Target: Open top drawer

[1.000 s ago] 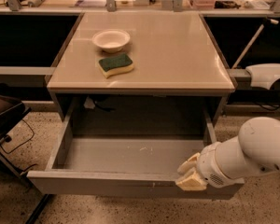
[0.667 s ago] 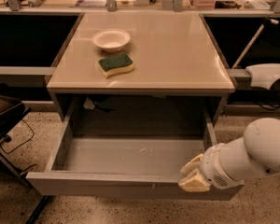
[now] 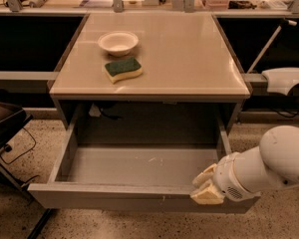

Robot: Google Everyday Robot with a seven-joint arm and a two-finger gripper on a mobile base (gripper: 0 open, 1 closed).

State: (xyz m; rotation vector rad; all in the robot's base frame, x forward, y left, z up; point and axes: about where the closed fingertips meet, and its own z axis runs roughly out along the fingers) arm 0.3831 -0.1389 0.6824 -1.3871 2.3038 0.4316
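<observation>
The top drawer [image 3: 114, 201] is pulled far out from under the beige tabletop [image 3: 189, 54]. Its shallow grey inside lies bare, with small pale marks right of centre. My gripper [image 3: 206, 186] is at the right end of the drawer's front panel, level with its top rim. The white arm [image 3: 269, 168] reaches in from the lower right.
A white bowl [image 3: 118, 42] and a green-and-yellow sponge [image 3: 123, 68] lie on the tabletop. A dark chair [image 3: 5, 123] and floor cables are at the left. A white robot part [image 3: 286, 78] sticks in at the right. Cluttered shelves run along the back.
My gripper and arm have shifted very slightly to the right at the drawer's front. The drawer stands as far out as before.
</observation>
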